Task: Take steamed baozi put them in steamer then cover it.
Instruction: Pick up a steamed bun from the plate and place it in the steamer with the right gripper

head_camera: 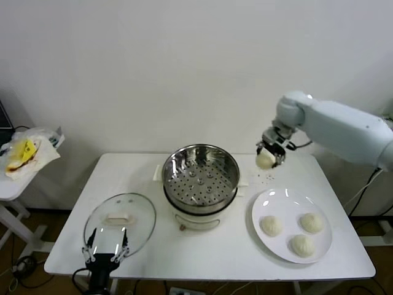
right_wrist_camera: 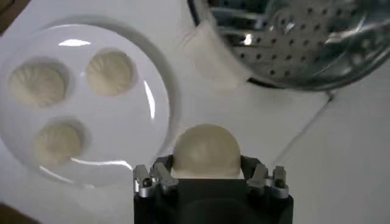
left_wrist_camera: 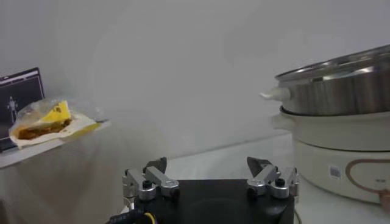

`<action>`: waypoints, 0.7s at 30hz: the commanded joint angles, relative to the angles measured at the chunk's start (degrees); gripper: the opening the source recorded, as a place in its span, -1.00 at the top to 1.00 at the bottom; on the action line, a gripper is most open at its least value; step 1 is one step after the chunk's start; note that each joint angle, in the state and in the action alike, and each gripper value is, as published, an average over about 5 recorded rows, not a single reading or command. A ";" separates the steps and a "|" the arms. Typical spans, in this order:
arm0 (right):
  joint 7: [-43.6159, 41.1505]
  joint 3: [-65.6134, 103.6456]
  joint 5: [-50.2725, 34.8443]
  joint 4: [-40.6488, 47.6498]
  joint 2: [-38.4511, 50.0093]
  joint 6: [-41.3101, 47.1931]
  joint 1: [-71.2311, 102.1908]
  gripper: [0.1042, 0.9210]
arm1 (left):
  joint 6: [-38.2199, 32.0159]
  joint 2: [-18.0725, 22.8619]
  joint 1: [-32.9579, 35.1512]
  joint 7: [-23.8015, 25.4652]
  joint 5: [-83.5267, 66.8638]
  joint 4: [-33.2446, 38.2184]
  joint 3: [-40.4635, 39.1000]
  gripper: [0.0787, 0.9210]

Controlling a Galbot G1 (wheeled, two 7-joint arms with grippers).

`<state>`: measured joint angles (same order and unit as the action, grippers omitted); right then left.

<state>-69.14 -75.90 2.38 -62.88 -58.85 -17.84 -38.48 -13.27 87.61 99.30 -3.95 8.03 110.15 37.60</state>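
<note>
Head view shows the round shiny stainless-steel steamer point(head_camera: 201, 178) beside and below my right pincer point(head_camera: 269, 153), empty to receive buns. Farther off, the clear glass cover point(head_camera: 120, 221) lies flat by my spread, idle left pincer point(head_camera: 105, 251). Clamped between my right fingers: one cream-white baozi point(head_camera: 265, 160), lifted clear.

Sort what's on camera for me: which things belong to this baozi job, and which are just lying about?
Job:
- baozi in the right hand
- three baozi on the white plate
- steamer, empty
- glass cover flat on the table, left hand open by it

Lying about:
- bagged food on the side table
</note>
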 commanded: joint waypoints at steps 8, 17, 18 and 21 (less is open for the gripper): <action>1.05 5.61 18.96 3.56 -22.28 -18.12 0.52 -0.55 | 1.13 -0.52 -0.04 -0.09 -0.33 0.52 -1.07 -0.77; 1.81 8.47 27.56 11.02 -26.92 -19.55 11.02 -0.55 | 1.97 -0.64 0.16 -0.22 -0.45 1.48 -1.26 -0.77; 1.86 9.03 28.49 11.54 -27.19 -19.53 12.10 -0.55 | 2.02 -0.75 0.18 -0.23 -0.50 1.49 -1.18 -0.77; 1.90 10.11 30.12 12.83 -27.79 -19.38 14.75 -0.55 | 2.44 -1.01 0.10 -0.34 -0.71 1.47 -0.94 -0.77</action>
<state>-67.60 -69.18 24.06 -54.84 -81.31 -34.14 -31.47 -11.61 86.98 99.41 -4.19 7.52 111.31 36.49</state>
